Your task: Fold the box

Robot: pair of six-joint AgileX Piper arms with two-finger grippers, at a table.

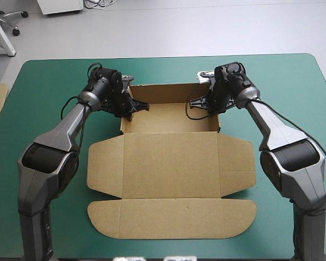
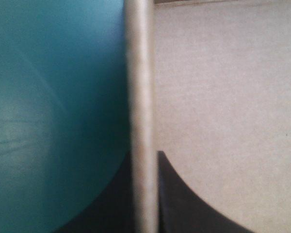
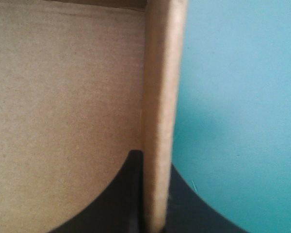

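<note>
Left gripper clamped on box left side wall, right gripper clamped on right wall. Each wall runs straight ahead between fingers. Tray spans between grippers, lid flat behind.

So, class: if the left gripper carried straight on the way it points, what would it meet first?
The box: its side wall sits between the jaws of the left gripper. Pushed on, the jaws would probably reach box floor and teal-green cover; depth is unclear.

Silver-grey arms carry black joints and black pincers.
</note>
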